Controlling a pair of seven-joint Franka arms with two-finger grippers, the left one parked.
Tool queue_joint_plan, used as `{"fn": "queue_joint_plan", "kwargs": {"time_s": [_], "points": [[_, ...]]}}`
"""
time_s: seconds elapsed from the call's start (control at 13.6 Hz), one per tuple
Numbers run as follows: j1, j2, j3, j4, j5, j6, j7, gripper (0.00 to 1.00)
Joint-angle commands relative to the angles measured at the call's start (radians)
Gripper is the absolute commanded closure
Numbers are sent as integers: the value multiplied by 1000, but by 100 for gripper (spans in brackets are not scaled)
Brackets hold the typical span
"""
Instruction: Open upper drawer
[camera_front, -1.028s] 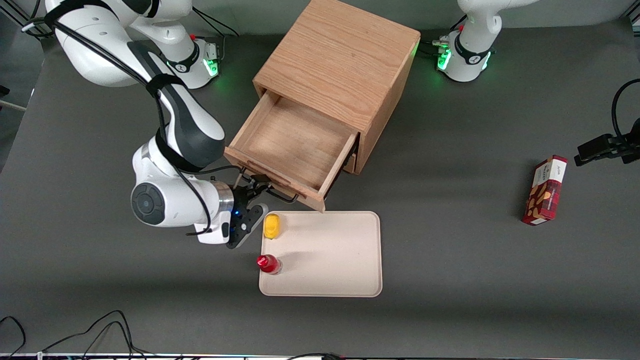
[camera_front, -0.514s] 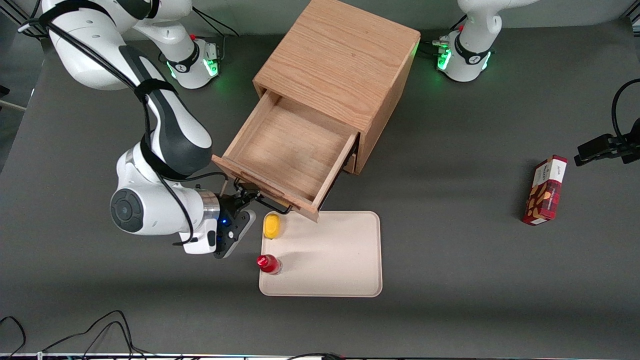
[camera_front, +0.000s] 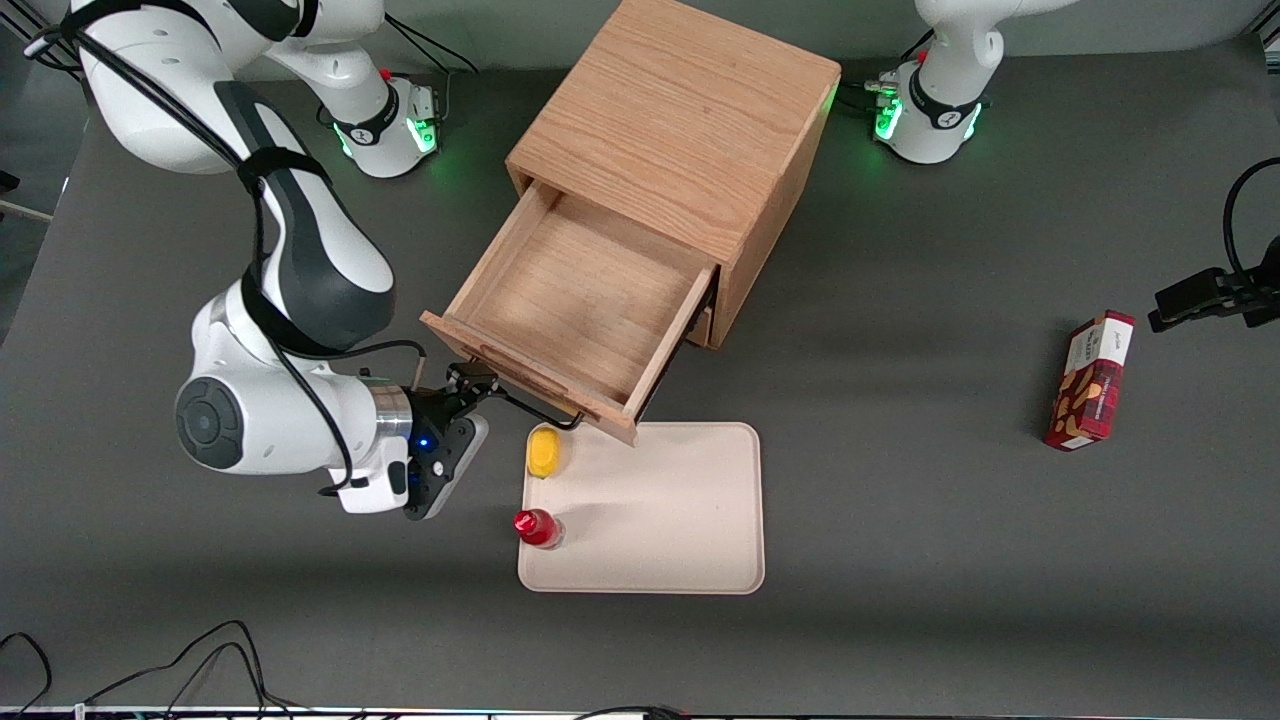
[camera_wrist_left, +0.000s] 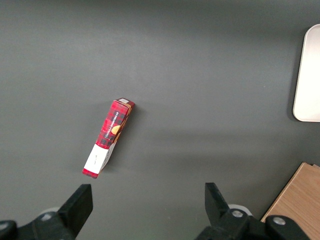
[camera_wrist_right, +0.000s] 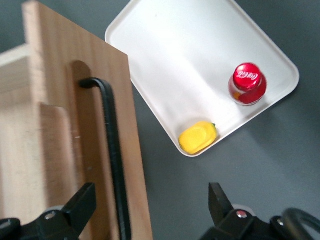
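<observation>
The upper drawer (camera_front: 580, 290) of the wooden cabinet (camera_front: 680, 110) stands pulled far out, and its plain wood inside is bare. Its thin black wire handle (camera_front: 535, 408) runs along the drawer front, also in the right wrist view (camera_wrist_right: 112, 150). My right gripper (camera_front: 468, 383) is in front of the drawer, at the end of the handle that lies toward the working arm's end of the table. In the right wrist view the gripper (camera_wrist_right: 150, 205) is open wide, and the handle passes between the fingers (camera_wrist_right: 82, 202) without being clamped.
A beige tray (camera_front: 660, 520) lies on the table just in front of the open drawer, nearer the front camera. It holds a yellow object (camera_front: 543, 452) and a red-capped bottle (camera_front: 537, 527). A red snack box (camera_front: 1090, 380) lies toward the parked arm's end.
The drawer slid farther out a second ago, then stopped. My gripper has since drawn back along the handle toward the working arm's end of the table and stands open.
</observation>
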Motion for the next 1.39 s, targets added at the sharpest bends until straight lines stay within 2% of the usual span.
{"fn": "queue_joint_plan", "kwargs": {"time_s": [0.0, 0.15, 0.22, 0.29, 0.51, 0.66, 0.73, 0.88, 1.1, 1.17, 1.32], "points": [[12, -173, -6, 9, -27, -124, 201, 0], [9, -282, -3, -6, -120, -203, 468, 0], [1, -313, -9, -2, -134, -258, 562, 0], [-22, -354, -18, -6, -137, -310, 622, 0], [-33, -477, -128, -20, -137, -381, 762, 0], [-37, -532, -200, -48, -125, -551, 770, 0], [-37, -595, -228, -128, -127, -553, 771, 0], [-37, -751, -286, -385, -125, -454, 773, 0], [-37, -980, -303, -781, -125, -209, 775, 0], [-37, -1029, -303, -865, -125, -141, 775, 0], [-37, -1017, -335, -876, -128, -116, 773, 0]]}}
